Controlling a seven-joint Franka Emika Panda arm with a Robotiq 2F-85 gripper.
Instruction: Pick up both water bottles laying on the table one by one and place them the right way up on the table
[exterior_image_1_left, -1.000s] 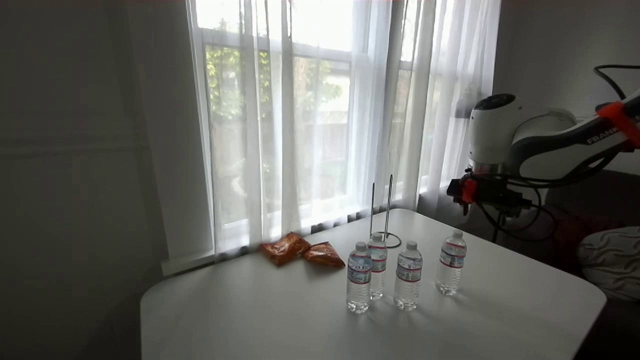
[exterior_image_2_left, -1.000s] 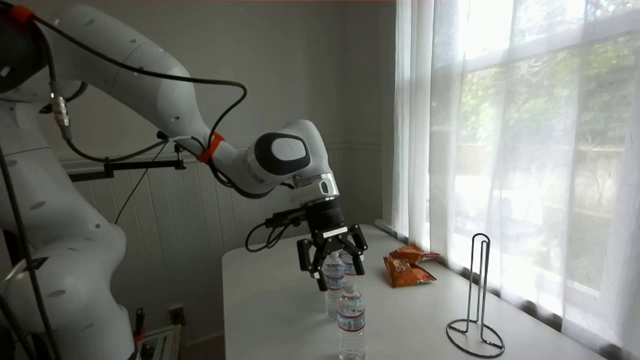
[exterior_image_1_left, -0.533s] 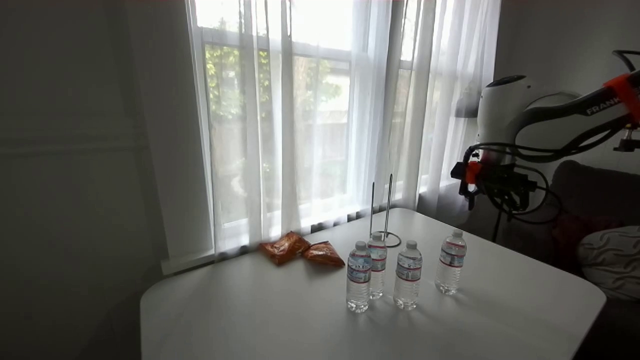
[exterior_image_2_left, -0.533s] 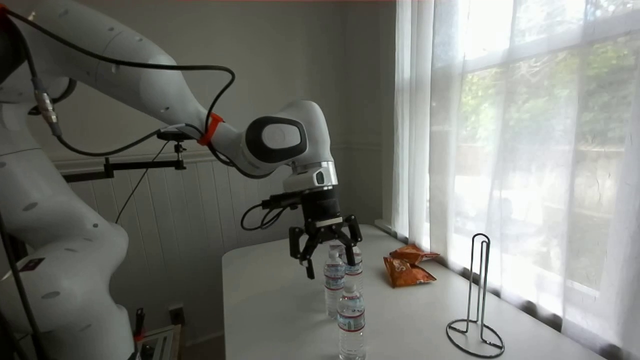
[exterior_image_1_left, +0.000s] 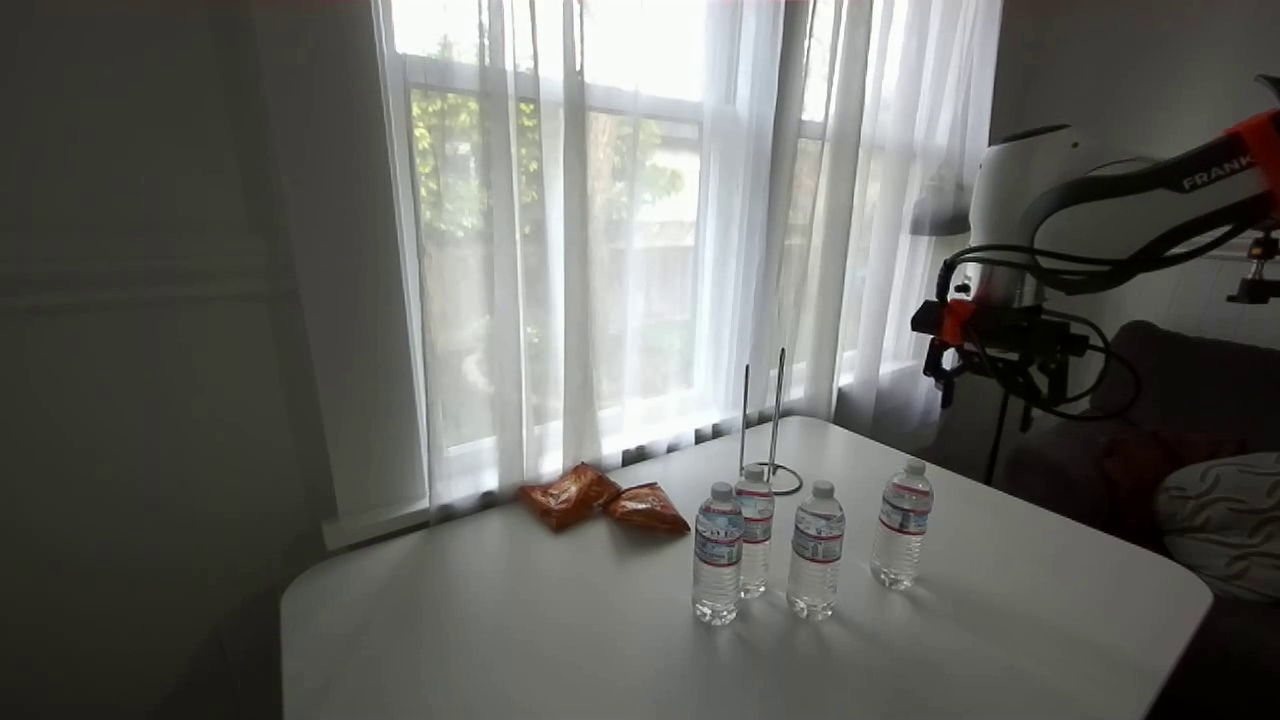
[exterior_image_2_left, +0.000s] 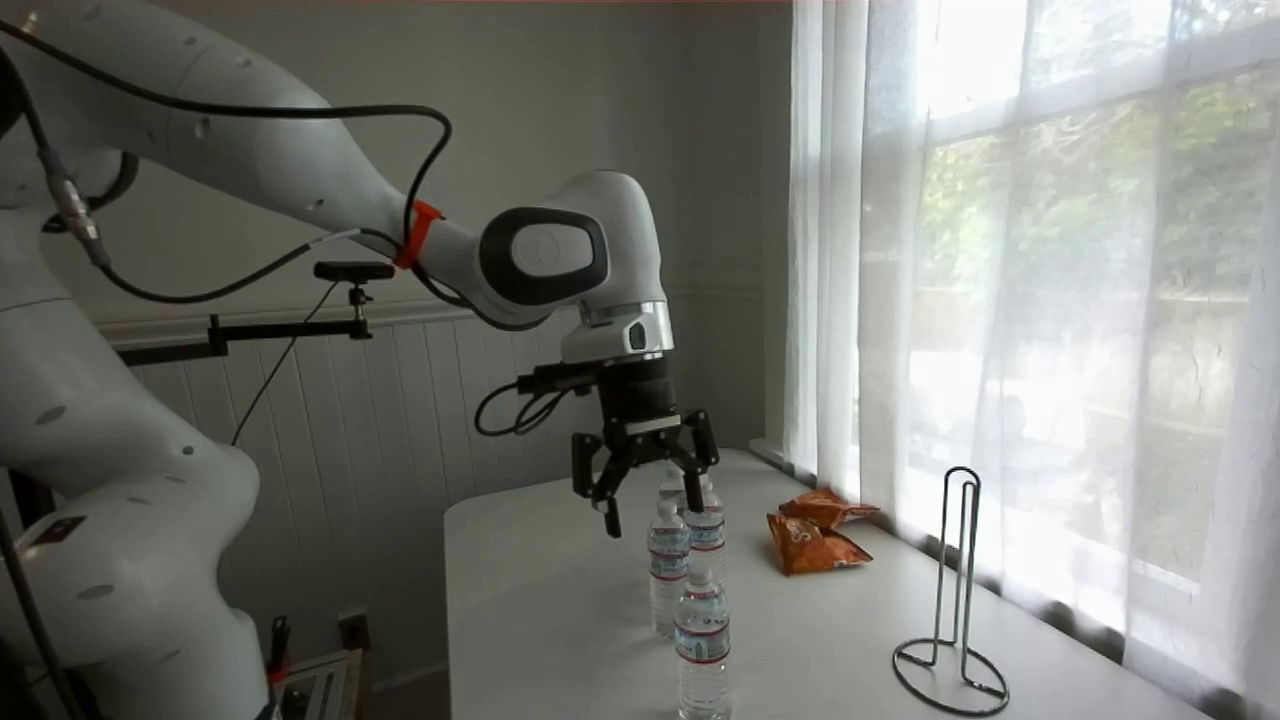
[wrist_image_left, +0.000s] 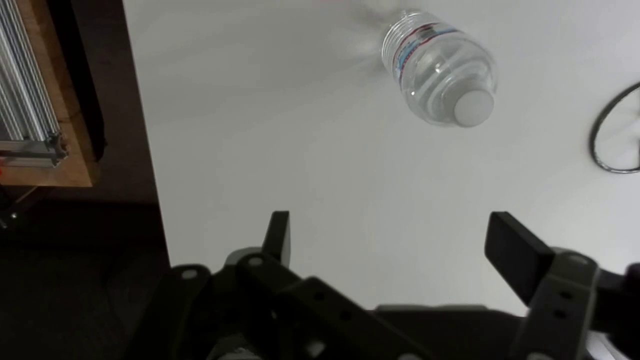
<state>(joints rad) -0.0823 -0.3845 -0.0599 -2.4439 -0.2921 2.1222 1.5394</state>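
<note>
Several clear water bottles with white caps stand upright on the white table (exterior_image_1_left: 480, 640). In an exterior view they are a front bottle (exterior_image_1_left: 718, 580), one partly behind it (exterior_image_1_left: 757, 535), a middle bottle (exterior_image_1_left: 816, 560) and one apart to the right (exterior_image_1_left: 902, 530). In an exterior view the near bottle (exterior_image_2_left: 703, 645) and a bottle behind it (exterior_image_2_left: 668, 570) show; others are partly hidden. My gripper (exterior_image_2_left: 653, 518) is open and empty, in the air above table height. In the wrist view bare table shows between its fingers (wrist_image_left: 391, 225), and one upright bottle (wrist_image_left: 435, 67) stands apart from them.
Two orange packets (exterior_image_1_left: 570, 497) lie by the window side, also in an exterior view (exterior_image_2_left: 812, 545). A wire stand (exterior_image_2_left: 960, 600) stands on the table; its ring (wrist_image_left: 597, 135) shows in the wrist view. The table edge (wrist_image_left: 145, 125) runs left of the gripper there.
My open gripper has risen and drawn back a little from the bottles towards the robot's base. The bottles, packets and stand have not moved.
</note>
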